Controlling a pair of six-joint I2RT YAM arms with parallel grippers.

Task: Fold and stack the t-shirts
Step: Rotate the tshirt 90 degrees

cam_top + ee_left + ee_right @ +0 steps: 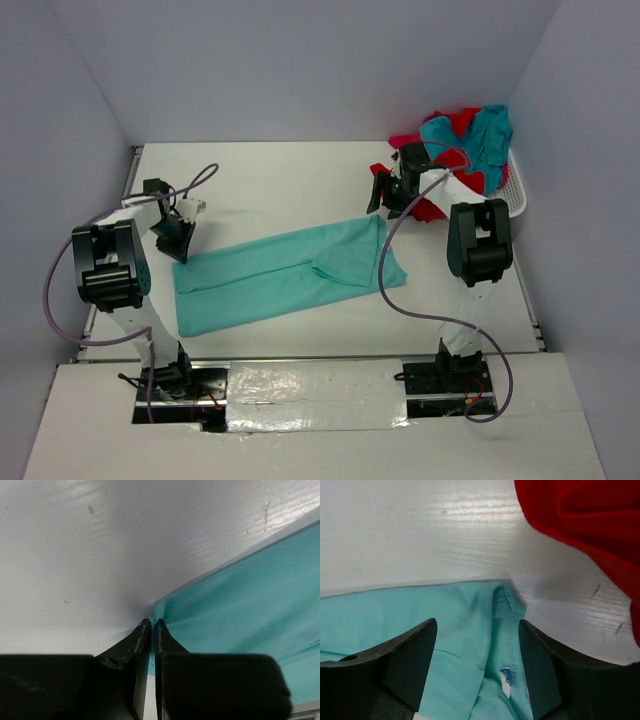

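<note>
A teal t-shirt (285, 270) lies spread in a long band across the middle of the table. My left gripper (180, 248) is shut on its far left corner; in the left wrist view the gripper (152, 622) pinches the teal t-shirt (250, 595) at its edge. My right gripper (385, 195) is open above the shirt's far right end; in the right wrist view the gripper (477, 625) straddles the teal cloth (465, 630) near the collar label (506, 677). A red shirt (585, 520) lies just beyond it.
A white mesh basket (510, 190) at the back right corner holds a heap of red and teal shirts (470, 135), and a red one spills onto the table (430, 208). Walls enclose the table on three sides.
</note>
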